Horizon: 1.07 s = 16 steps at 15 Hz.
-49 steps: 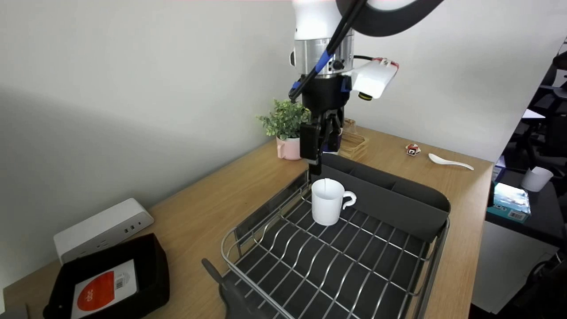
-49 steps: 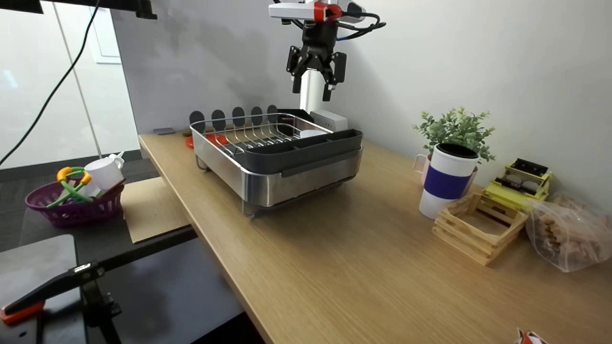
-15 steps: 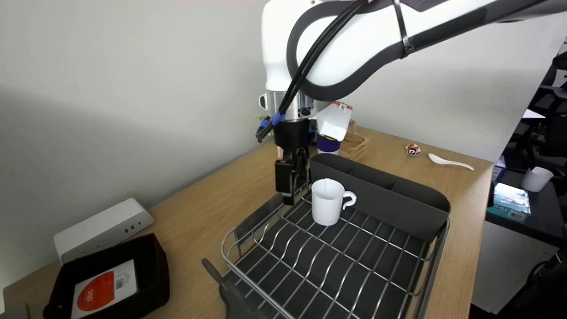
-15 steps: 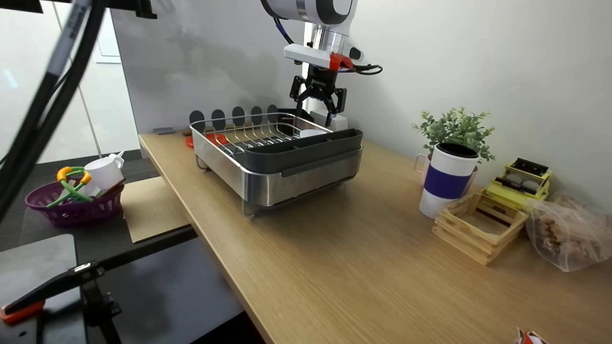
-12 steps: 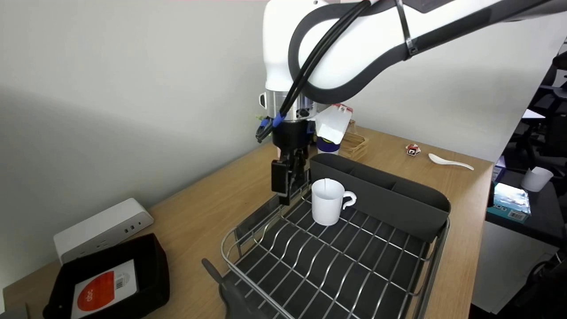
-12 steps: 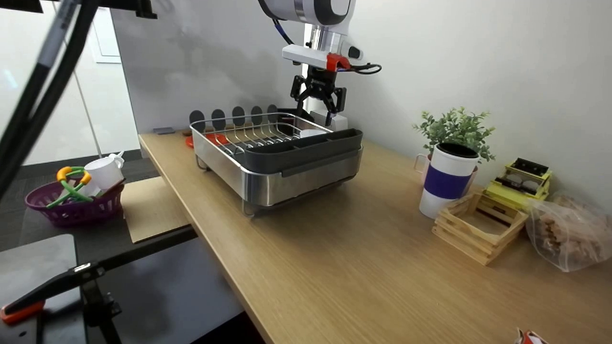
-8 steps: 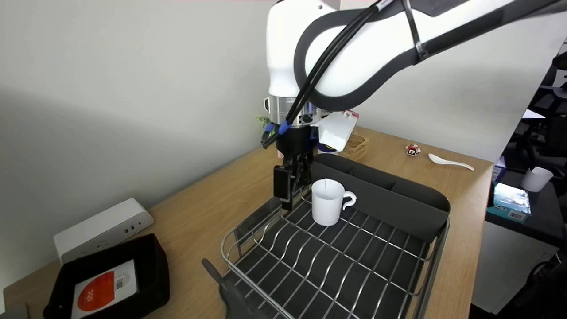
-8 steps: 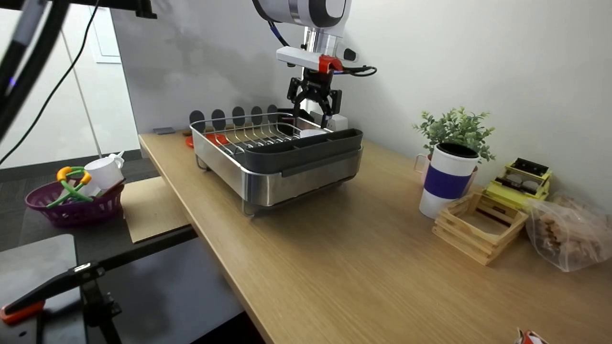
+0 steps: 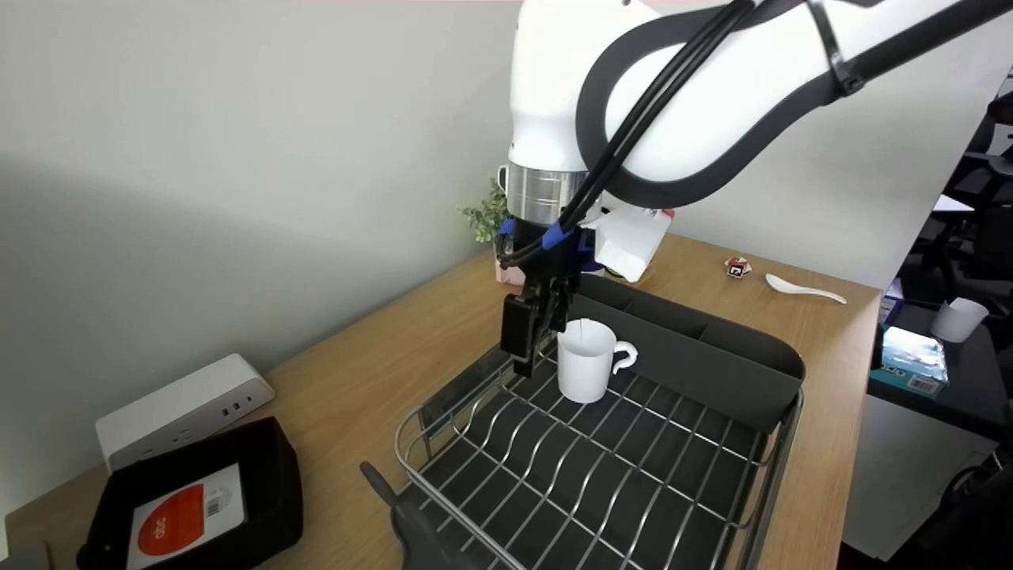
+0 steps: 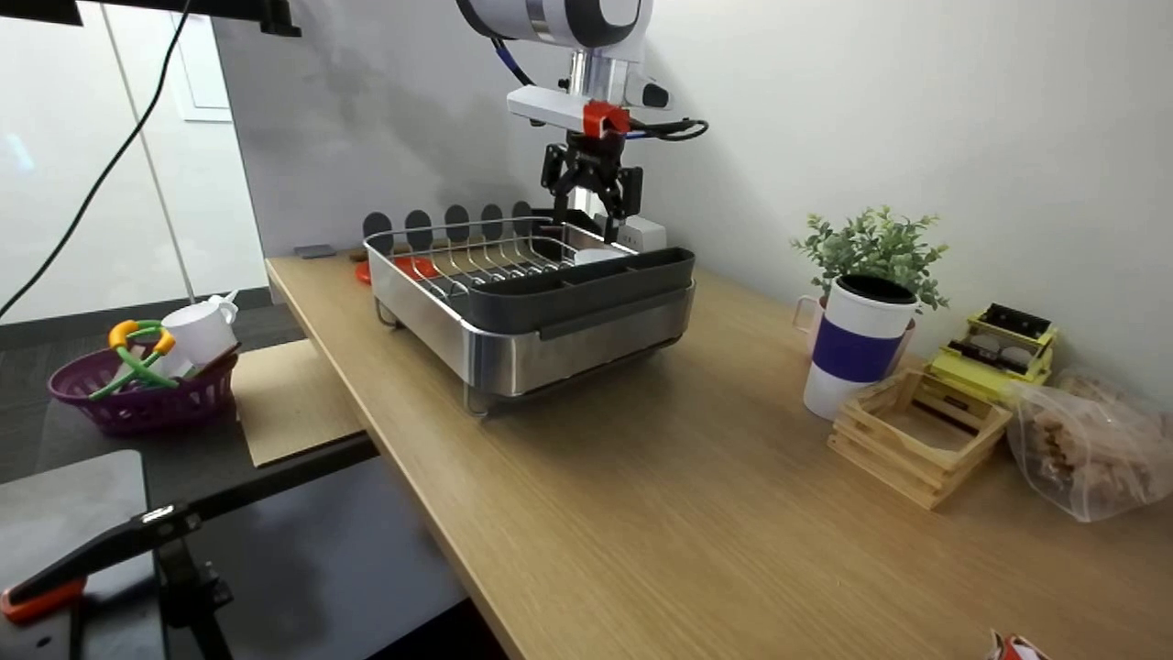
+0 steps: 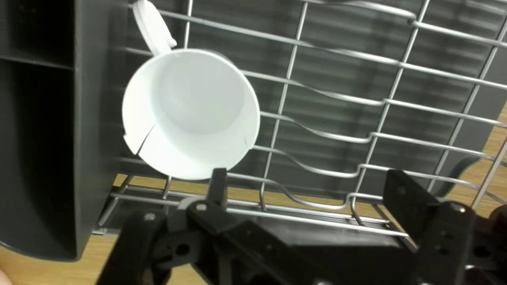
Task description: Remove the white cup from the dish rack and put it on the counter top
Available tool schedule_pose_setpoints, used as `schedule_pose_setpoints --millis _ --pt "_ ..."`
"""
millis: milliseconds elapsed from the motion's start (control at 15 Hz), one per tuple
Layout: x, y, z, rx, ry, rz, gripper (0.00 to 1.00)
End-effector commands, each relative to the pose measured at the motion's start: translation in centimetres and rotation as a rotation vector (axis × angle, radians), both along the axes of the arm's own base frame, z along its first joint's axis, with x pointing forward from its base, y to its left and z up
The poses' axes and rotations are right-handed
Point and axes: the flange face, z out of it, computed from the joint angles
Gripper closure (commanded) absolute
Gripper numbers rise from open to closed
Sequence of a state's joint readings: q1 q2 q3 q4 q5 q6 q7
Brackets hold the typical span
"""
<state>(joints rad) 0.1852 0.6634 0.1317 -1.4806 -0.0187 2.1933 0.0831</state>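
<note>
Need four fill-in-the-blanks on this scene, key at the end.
1. The white cup nearest the hand stands inside the ____.
2. The hand holds nothing; its jaws are ____, not shut.
3. The spoon lying on the counter top is ____ in colour.
4. The mug below the leaves of the plant is ____ in colour.

Missing words: dish rack; open; white; pink.
</note>
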Motion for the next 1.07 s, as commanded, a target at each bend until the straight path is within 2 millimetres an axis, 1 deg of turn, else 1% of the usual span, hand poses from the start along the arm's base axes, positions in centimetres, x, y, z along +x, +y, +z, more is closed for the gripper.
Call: schedule_pose_setpoints --millis 0,133,267,667,800,1000 --pt "-2.7 -0.6 1.1 -0.014 -0.025 -0.031 0.00" --pt "-3.5 -0.8 1.2 -0.015 -0.021 -0.049 0.00" --pt "-3.9 -1.2 1.0 -0.016 -0.006 -0.063 0.00" --pt "-3.3 -2.3 -0.7 -0.029 0.040 -0.044 0.00" --pt "-2.9 -2.3 -1.1 -0.039 0.035 -0.006 0.00" --pt "-2.4 -1.9 -1.6 -0.054 0.024 0.100 0.00"
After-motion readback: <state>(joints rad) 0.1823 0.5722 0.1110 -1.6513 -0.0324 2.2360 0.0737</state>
